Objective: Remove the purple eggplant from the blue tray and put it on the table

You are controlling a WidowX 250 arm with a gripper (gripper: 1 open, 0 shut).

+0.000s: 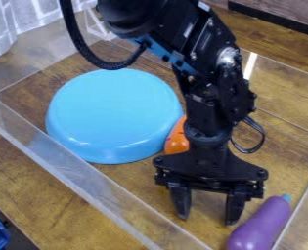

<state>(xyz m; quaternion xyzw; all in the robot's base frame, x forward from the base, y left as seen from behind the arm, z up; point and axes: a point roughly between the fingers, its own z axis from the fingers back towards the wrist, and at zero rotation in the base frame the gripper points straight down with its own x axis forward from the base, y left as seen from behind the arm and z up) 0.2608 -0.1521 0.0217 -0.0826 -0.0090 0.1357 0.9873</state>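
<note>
Hand [208, 207]: black, pointing straight down over the desk at lower right; its two fingers [185, 201] stand spread apart, released, with nothing between them.
Fingertips: close to the desk surface; contact cannot be confirmed from this angle.
Arm [206, 73]: black, jointed, descending from the top centre, with a dark cable looping off at upper left.
Purple eggplant [259, 227]: lying on the desk at the bottom right corner, just beside the hand's right-side finger, outside the blue tray; its small bluish tip points up and right. Lower end is cut off by the picture edge.
Blue tray [110, 112]: round, light blue, resting on the desk at centre left, well apart from the eggplant.
Carrot [179, 137]: orange, partly hidden behind the arm, touching or just beside the tray's right rim.
Desk [39, 186]: dark brown wood grain, glossy.
Acrylic walls [98, 187]: clear, low, bordering the work area.
</note>
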